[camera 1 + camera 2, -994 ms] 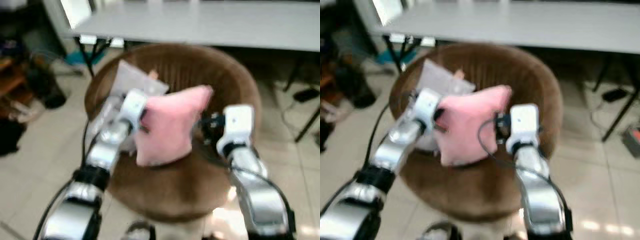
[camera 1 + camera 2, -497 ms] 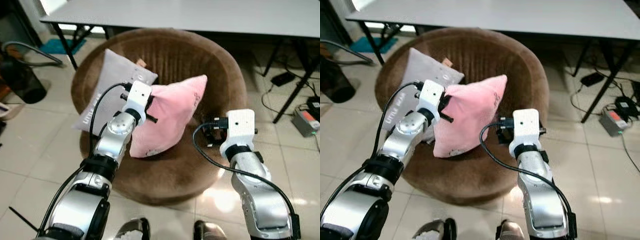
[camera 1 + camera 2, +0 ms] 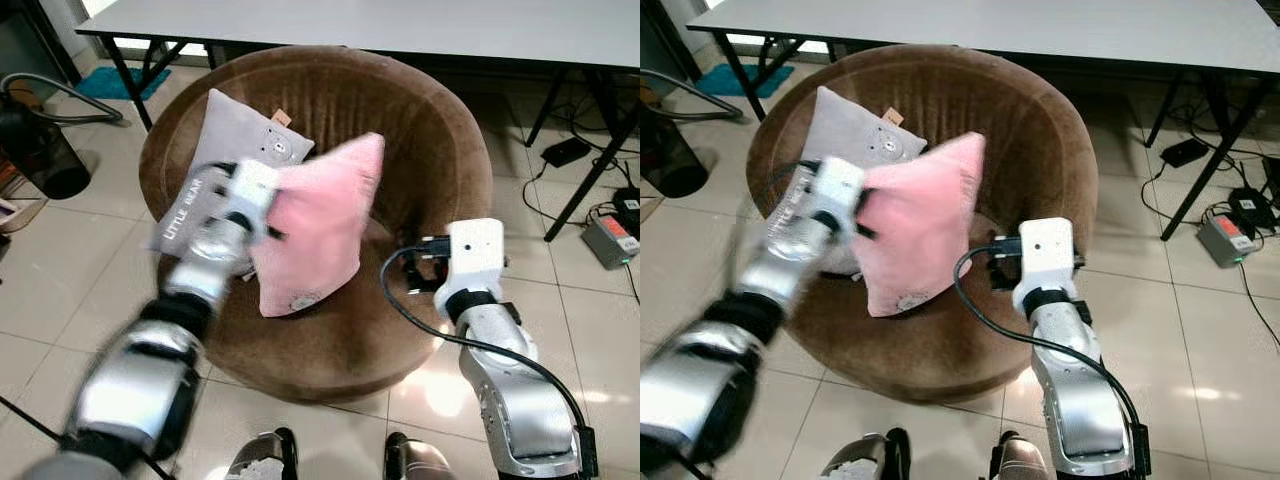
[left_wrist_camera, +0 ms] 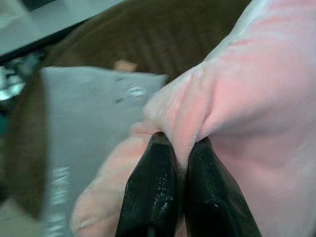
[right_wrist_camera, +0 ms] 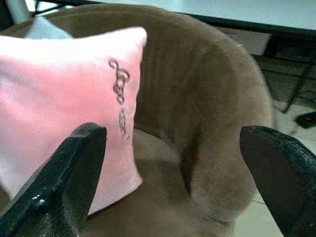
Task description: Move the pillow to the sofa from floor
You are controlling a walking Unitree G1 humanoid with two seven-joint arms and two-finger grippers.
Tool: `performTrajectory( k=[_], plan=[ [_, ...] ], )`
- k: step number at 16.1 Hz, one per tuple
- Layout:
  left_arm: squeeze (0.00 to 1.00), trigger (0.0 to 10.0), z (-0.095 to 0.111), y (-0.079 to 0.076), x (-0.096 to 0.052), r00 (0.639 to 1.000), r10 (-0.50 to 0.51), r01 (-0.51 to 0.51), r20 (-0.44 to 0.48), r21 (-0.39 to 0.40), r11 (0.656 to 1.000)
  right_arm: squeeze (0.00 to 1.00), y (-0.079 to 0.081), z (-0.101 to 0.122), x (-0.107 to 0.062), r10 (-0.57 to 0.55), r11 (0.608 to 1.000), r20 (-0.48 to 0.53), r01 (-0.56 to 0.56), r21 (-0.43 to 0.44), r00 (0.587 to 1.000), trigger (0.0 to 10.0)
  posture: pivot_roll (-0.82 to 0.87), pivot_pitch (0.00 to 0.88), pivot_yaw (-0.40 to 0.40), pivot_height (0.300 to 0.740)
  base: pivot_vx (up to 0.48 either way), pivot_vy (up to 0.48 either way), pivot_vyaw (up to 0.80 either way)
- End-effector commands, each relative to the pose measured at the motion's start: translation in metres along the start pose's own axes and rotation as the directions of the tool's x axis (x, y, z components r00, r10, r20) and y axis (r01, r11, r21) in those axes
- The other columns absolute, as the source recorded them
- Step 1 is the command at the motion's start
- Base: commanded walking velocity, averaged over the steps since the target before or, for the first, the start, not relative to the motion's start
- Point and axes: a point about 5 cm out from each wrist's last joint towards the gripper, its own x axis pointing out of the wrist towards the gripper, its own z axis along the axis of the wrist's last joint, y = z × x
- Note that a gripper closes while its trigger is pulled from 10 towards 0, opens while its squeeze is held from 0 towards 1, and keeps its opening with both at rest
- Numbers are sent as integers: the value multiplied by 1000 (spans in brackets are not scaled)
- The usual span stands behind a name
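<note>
1. A dark bin stood on the tiled floor at the far left, with a grey hose curving beside it; what the bin held could not be made out.
2. The round brown sofa sat in the middle of the scene, just in front of a grey table. It held two cushions: a grey pillow leaning against its left inner wall, and a pink pillow standing tilted over the seat, just right of the grey one and overlapping it.
3. The left gripper reached in from the left side of the sofa, its arm blurred in the eye views. Its two black fingers were pressed together on a bunched fold at the pink pillow's left edge, so the plush bulged out between their tips. The pillow hung to the right of that grip, its lower corner down near the seat; whether it touched the seat could not be told.
4. The right gripper hovered over the right front of the sofa, its fingers spread wide apart and empty. The pink pillow lay just to its left, with one fingertip near the pillow's right edge but apart from it.
5. A power strip and cables lay on the floor at the far right.
</note>
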Motion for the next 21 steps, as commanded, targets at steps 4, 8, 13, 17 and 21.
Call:
performTrajectory(
  k=[4, 8, 13, 17, 21],
  plan=[
    [1000, 10000, 28, 55, -2, 982, 168, -175, 87, 86, 981, 0, 17, 4, -7, 218, 973, 49, -221, 66, 975, 10000, -100, 130, 49, 740, 0, 0, 0],
    [1000, 10000, 53, 85, -6, 953, 249, -273, 173, 136, 952, 0, 17, 2, -10, 339, 935, 77, -345, 85, 938, 10000, -95, 105, 44, 740, 0, 0, 0],
    [0, 10000, 55, 56, -3, 956, 81, -35, 282, -166, 986, 0, -10, -16, -2, 97, 995, -26, -97, -5, 995, 10000, -96, 53, 62, 740, 0, 0, 0],
    [0, 10000, 9, -26, -40, 937, -174, 235, 302, -178, 956, 0, -41, -36, -14, -188, 982, -129, 189, -5, 974, 10000, -101, 35, 47, 740, 0, 0, -800],
    [0, 10000, -9, -48, -69, 950, -157, 228, 268, -259, 939, 0, -43, -33, -14, -234, 972, -110, 230, -47, 966, 10000, -94, 31, 29, 740, 0, 0, -800]
  ],
)
